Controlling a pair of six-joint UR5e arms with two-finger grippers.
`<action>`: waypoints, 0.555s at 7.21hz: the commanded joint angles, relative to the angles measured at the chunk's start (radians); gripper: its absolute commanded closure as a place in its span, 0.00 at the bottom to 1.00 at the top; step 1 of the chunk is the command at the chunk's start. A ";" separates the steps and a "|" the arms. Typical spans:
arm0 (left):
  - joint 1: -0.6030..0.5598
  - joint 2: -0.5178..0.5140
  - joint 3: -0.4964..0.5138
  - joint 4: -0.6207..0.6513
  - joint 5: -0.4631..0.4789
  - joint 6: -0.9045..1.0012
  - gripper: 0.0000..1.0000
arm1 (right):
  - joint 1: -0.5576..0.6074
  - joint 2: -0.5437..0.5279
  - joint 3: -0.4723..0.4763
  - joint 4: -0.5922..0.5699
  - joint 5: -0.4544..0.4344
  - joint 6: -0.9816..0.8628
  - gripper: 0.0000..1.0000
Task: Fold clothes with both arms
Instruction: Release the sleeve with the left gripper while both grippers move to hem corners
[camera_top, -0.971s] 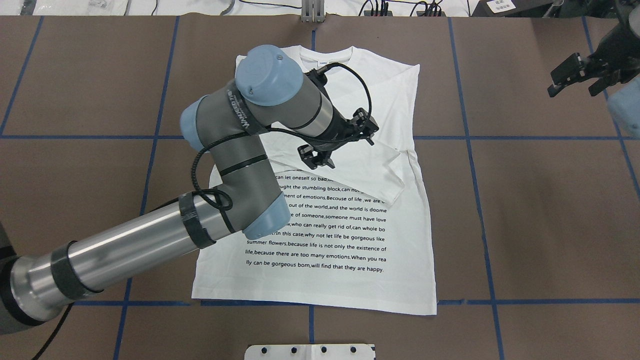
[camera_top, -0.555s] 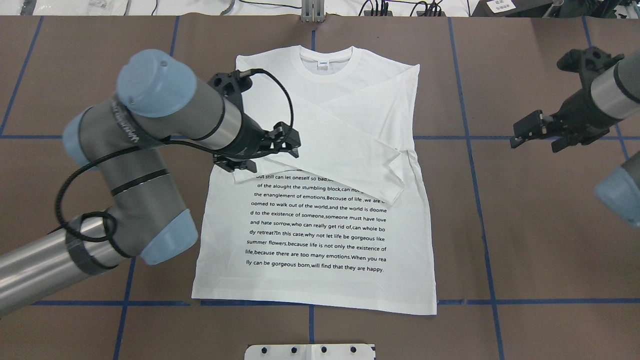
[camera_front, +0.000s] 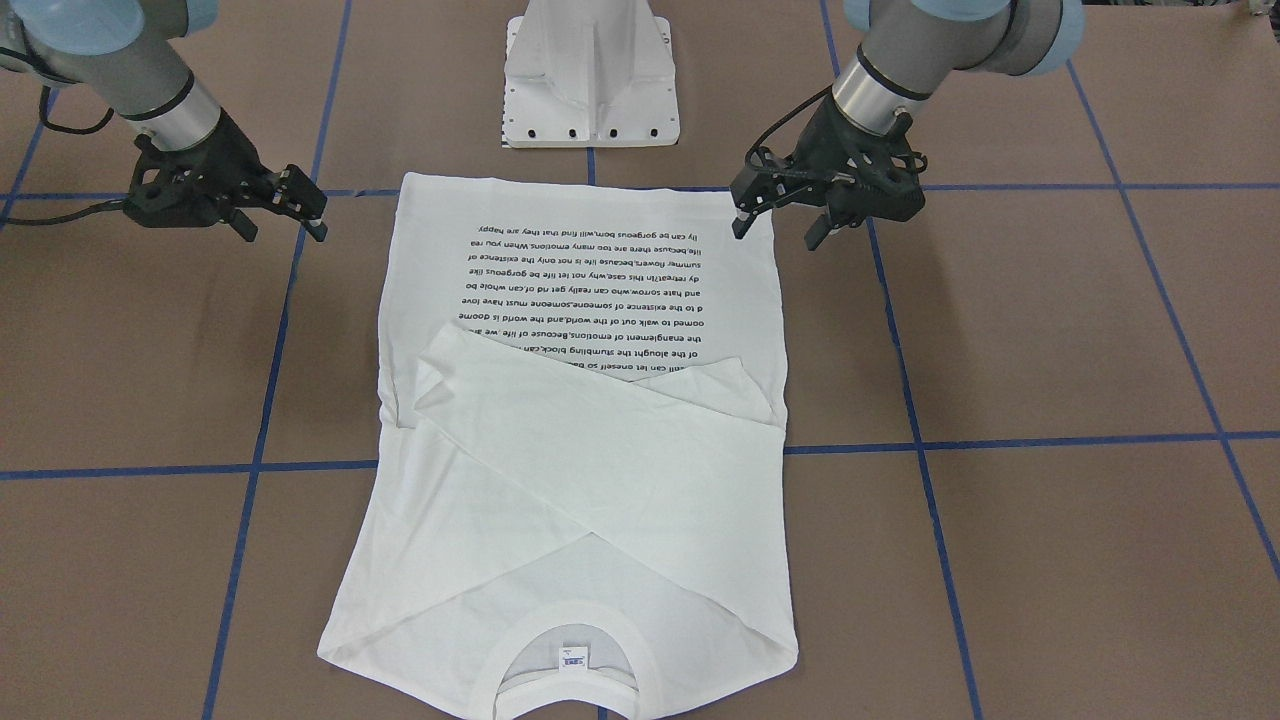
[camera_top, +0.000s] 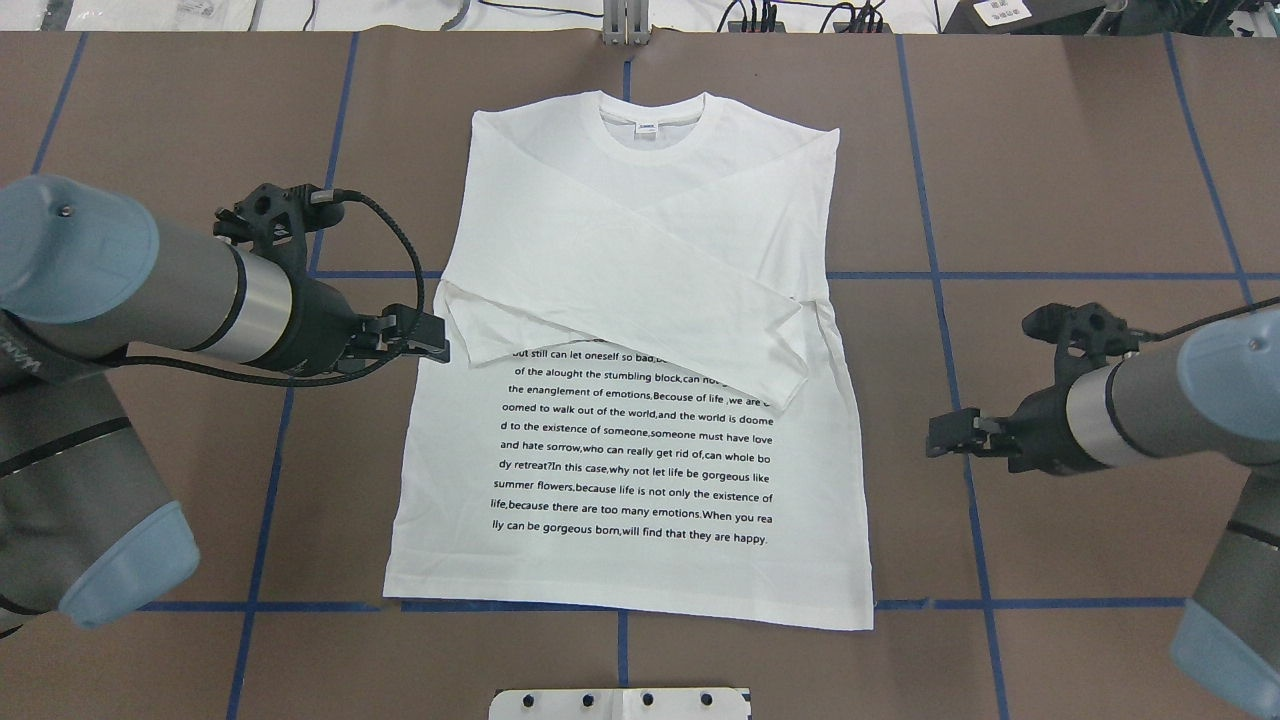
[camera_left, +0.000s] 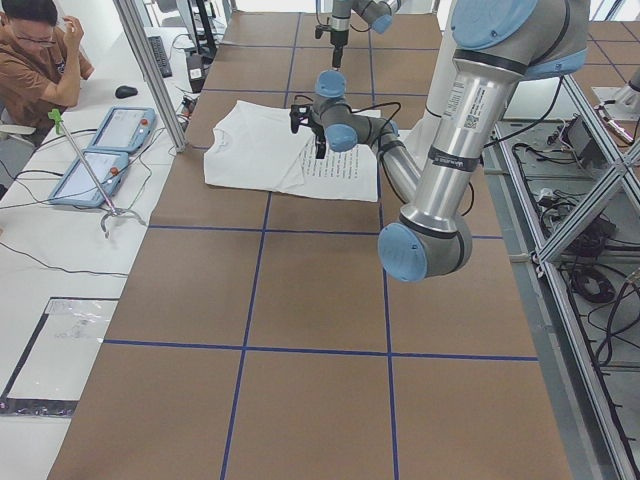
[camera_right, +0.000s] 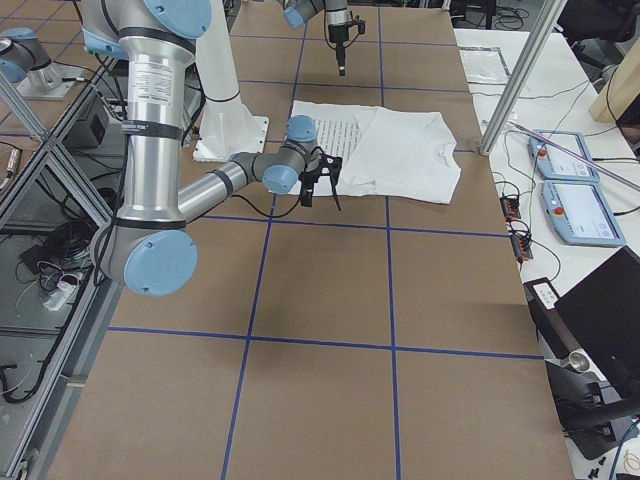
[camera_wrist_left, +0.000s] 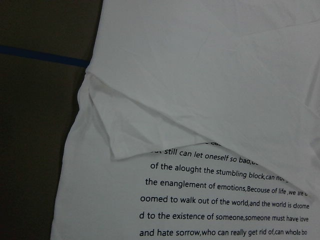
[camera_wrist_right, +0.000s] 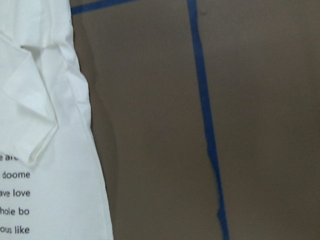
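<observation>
Moved: L gripper (camera_top: 425, 340) is now off the white long-sleeved cotton shirt w/ black text (camera_top: 640, 200), just beside its left edge. R gripper (camera_top: 945, 437) swung in nr the right edge. Both claws wide, empty. Shirt lies flat mid brown table (camera_top: 1080, 150), collar twd far edge. Sleeves crossed over chest, done. Body fold still to do, I'd judge.

One shirt (camera_top: 650, 220) is lying on one table (camera_top: 1050, 180). Two arms, left arm (camera_top: 130, 290) and right arm (camera_top: 1180, 395), are carrying two grippers, left gripper (camera_front: 775, 232) and right gripper (camera_front: 282, 230). One pedestal (camera_front: 590, 75) is standing there; one person (camera_left: 35, 60) is sitting by two tablets (camera_left: 122, 128).
</observation>
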 joint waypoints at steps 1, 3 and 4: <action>0.002 0.046 -0.041 -0.001 0.008 0.013 0.00 | -0.258 -0.009 0.060 0.008 -0.185 0.200 0.01; 0.001 0.072 -0.072 -0.001 0.013 0.014 0.00 | -0.397 0.032 0.043 -0.092 -0.304 0.219 0.02; 0.001 0.073 -0.075 -0.001 0.011 0.013 0.00 | -0.402 0.096 0.016 -0.143 -0.301 0.219 0.02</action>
